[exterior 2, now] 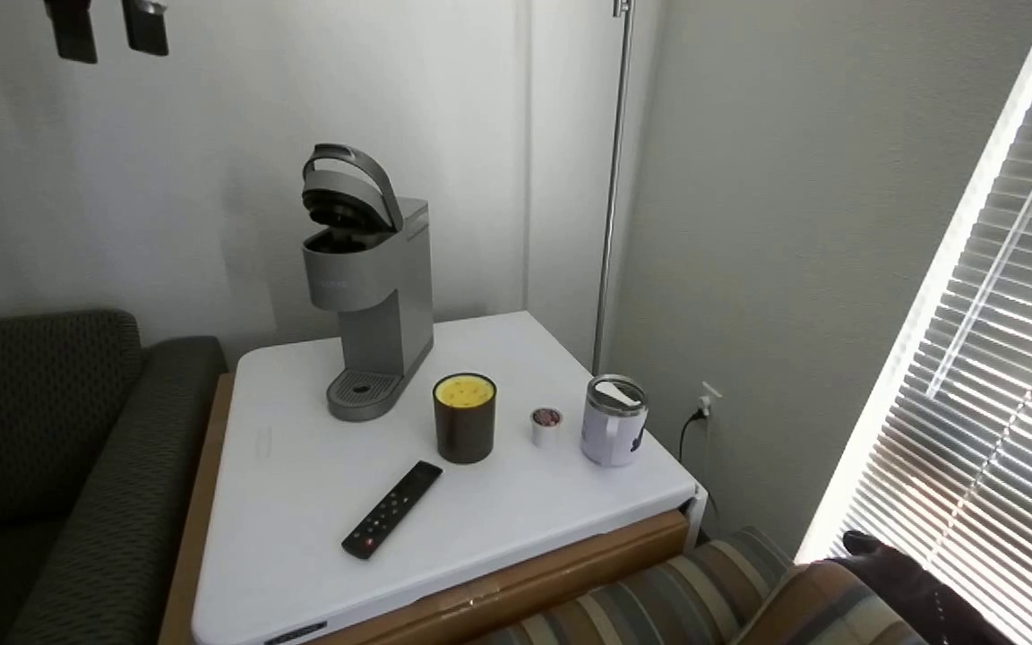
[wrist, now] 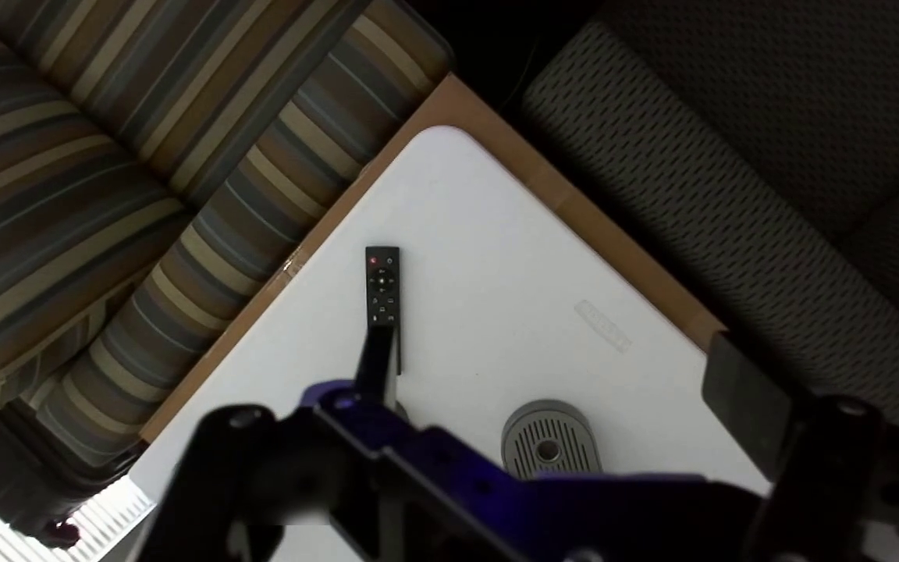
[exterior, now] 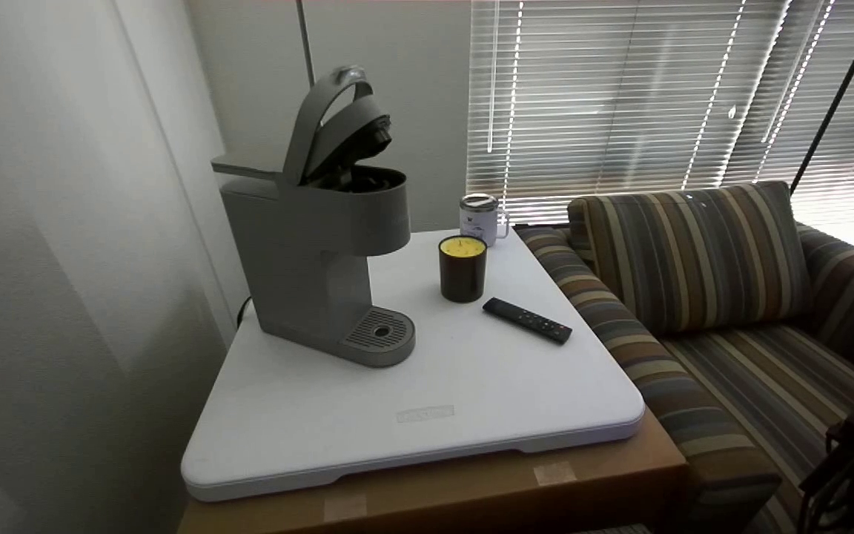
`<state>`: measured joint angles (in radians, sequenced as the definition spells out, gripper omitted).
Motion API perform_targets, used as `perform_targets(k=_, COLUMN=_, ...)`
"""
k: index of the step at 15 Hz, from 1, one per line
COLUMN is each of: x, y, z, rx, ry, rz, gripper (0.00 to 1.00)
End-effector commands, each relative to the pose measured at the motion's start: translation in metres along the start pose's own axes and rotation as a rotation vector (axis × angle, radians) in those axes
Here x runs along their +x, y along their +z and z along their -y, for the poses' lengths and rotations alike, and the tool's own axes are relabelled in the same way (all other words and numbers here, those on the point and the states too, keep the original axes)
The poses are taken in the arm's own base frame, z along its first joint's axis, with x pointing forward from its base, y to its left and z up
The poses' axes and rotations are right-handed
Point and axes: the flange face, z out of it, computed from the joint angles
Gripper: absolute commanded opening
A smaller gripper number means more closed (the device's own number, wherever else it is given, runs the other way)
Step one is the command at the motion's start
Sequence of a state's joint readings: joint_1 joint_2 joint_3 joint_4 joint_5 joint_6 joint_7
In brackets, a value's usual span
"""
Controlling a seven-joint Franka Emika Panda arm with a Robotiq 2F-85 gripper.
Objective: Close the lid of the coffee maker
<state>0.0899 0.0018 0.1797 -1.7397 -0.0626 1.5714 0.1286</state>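
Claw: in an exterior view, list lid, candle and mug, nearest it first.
1. Lid, raised on the coffee maker, below and picture-right of the claw.
2. Candle, on the table, picture-right of the coffee maker.
3. Mug, on the table, rightmost of the three.

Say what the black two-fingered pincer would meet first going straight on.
Probably the white round-cornered tabletop, between the slim black remote control and grey slotted drip tray. One finger of the pincer overlaps the remote control in the wrist view but is far above it.
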Motion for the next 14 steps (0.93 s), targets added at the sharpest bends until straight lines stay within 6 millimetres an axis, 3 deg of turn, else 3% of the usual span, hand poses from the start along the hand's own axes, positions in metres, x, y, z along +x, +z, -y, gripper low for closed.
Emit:
perform_targets(k=1, x=0.013, y=-0.001, z=-0.001, rx=0.0, ry=0.008, rz=-0.014, gripper=1.0)
perform_targets(k=3, x=0.028, y=0.001, z=-0.002, rx=0.01, ry=0.007, rz=-0.016, gripper=1.0)
perform_targets(k=4, x=0.035, y=0.002, z=-0.002, rx=0.014, ry=0.005, rz=-0.019, gripper=0.79)
perform_targets(k=8, x=0.074, y=0.004, z=0.005, rx=0.008, ry=-0.024, rz=-0.026, gripper=0.52)
perform_targets(k=14, x=0.131, y=0.008, z=0.033, rx=-0.055, ry=-0.082, rz=-0.044, gripper=0.1)
